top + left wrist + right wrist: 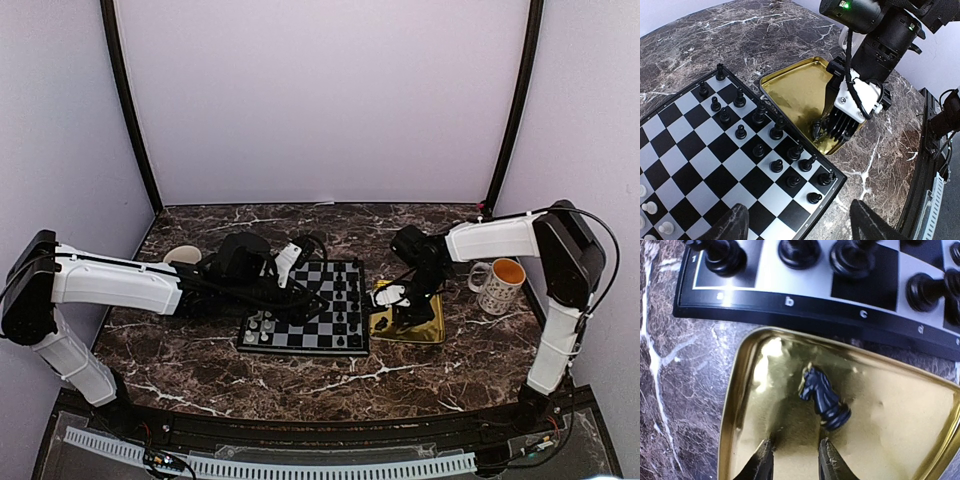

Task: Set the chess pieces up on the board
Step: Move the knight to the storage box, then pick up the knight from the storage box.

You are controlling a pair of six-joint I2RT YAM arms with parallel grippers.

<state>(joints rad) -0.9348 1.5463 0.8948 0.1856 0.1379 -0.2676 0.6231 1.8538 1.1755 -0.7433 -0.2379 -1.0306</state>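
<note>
The last loose piece in view is a black knight point(824, 399), lying on its side on the floor of the gold tray point(900, 410), near the tray corner closest to the chessboard point(805, 302). The tray sits on the marble tabletop point(200, 370) just beside the board's edge. The other black pieces point(759, 114) stand in two rows along that edge, with pale ones point(645, 205) at the far end.

The right claw point(792, 456) is down inside the tray, its jaws narrow and holding nothing. In the right wrist view the knight lies just ahead of the fingertips point(827, 452), between the claw and the board, and is shifted toward one finger rather than centred in the gap. Its long axis runs on a diagonal, with the head pointing away toward the board and the round base nearest that finger, so it lies neither across the jaw line nor along it. I judge the coming grasp turns on this: the claw needs to move forward and a little sideways, and probably rotate, so the jaws close across the knight's body. Whether the fingertips touch the tray floor I cannot tell.

The left claw point(800, 227) hangs over the board with jaws wide apart and empty, well apart from the knight. The right arm is plainly the nearer one for this pick. Which square awaits the knight I cannot tell.
</note>
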